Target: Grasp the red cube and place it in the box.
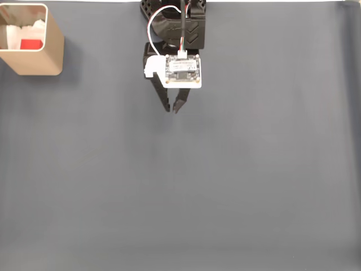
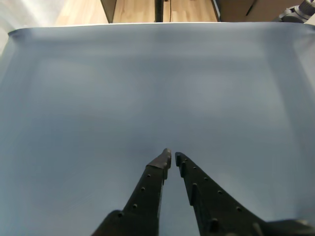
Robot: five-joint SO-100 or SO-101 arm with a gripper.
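Already, the small bright red cube (image 1: 32, 44) is seen resting inside the tall beige square box (image 1: 49, 53) at ten o'clock in the fixed view, so the black two-finger gripper (image 1: 172, 108), fingers nearly pressed together and empty, is held well apart over the dark grey mat (image 1: 225, 186).

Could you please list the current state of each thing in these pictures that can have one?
red cube: lying inside the box, not held.
box: upright at the top left of the fixed view, open at the top, with the cube and something white inside.
pincer: shut or nearly so, tips almost touching, holding nothing, above the bare dark mat, apart from the box.
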